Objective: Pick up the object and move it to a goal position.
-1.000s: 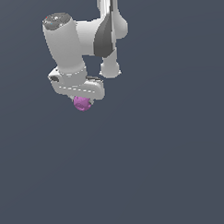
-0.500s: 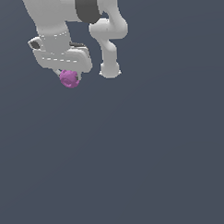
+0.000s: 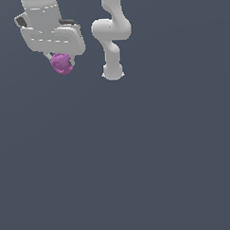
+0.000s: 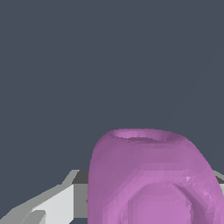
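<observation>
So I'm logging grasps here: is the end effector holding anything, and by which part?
Yes. The end effector holds the purple object by its upper part, tucked under the hand; the exact contact points are hidden.

One purple blob (image 3: 62, 64) is counted, one white gripper (image 3: 61, 58) is counted closed around it, and one white robot arm (image 3: 111, 39) with a single round base (image 3: 112, 74) is seen — nothing is doubled, each kind being counted just once against the plain grey ground.
</observation>
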